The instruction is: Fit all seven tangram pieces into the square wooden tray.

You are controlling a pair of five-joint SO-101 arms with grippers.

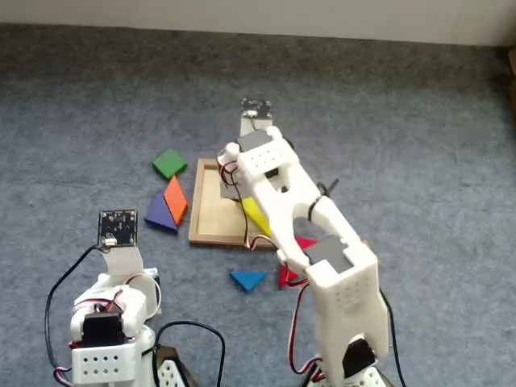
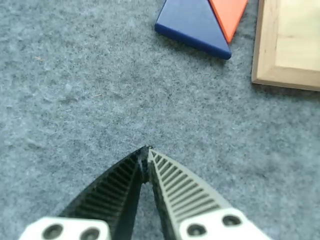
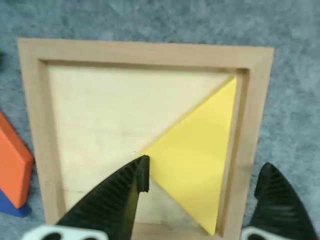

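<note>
Covering the surface, grey-blue carpet (image 1: pixel 419 145) is being bordered by a pale wall (image 1: pixel 322 16) at the far edge. The wooden tray (image 3: pixel 145 50) is lying on it with the yellow triangle (image 3: pixel 200 150) inside. The right gripper (image 3: pixel 205 164) is being held open above the tray, the left gripper (image 2: pixel 147 150) closed over bare carpet.

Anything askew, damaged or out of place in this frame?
Nothing stands out. The yellow triangle lies flat inside the wooden tray, its long edge against one wall. The orange piece and dark blue triangle lie on the carpet beside the tray.
</note>
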